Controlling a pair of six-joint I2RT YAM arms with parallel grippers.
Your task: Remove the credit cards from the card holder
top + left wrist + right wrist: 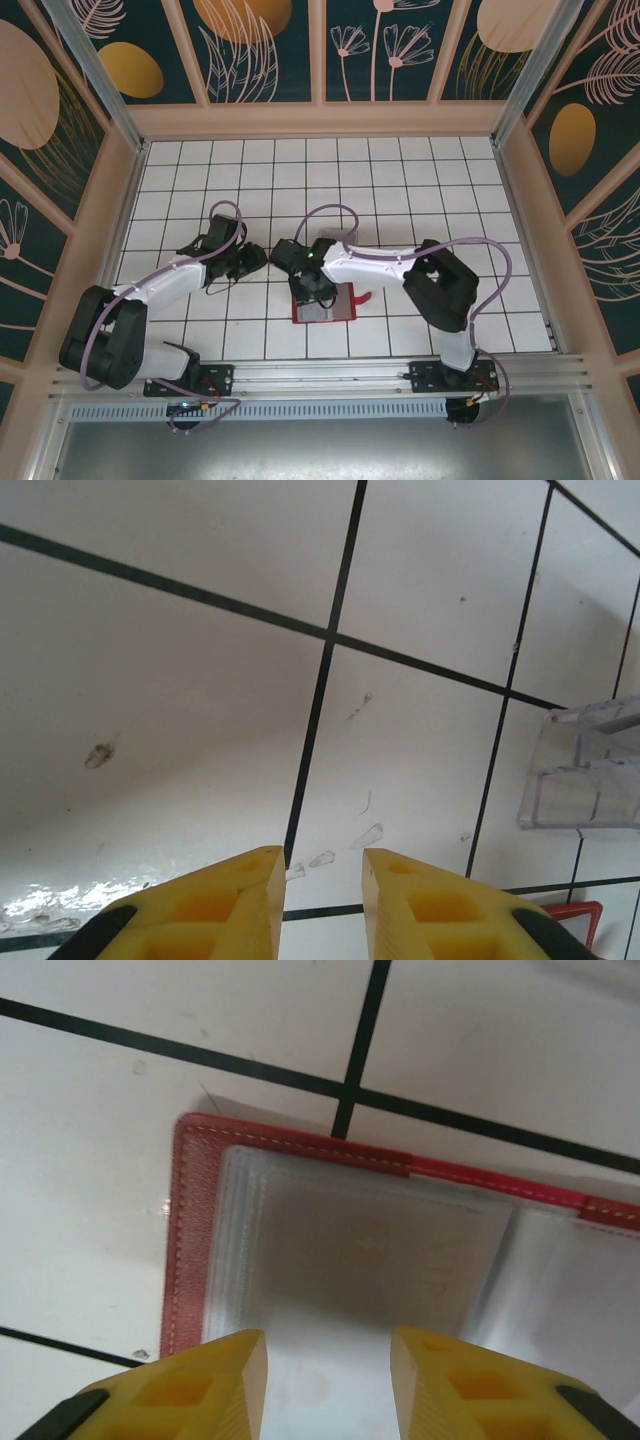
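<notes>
1. Over the white tiled table [90, 1080] — right gripper [328, 1345], yellow jaws parted, holding nothing.
2. Just beneath: red stitched folding card holder [190, 1230], lying open, clear sleeves [350, 1250] upward.
3. Left gripper [323, 860] — narrowly parted, empty; clear plastic tray [590, 770] nearby.

Card holder [345, 305] lying open on the tiled table [400, 180], near its front edge, right gripper [318, 295] over it, left gripper [260, 260] just left, clear tray [590, 770] behind the card holder.
</notes>
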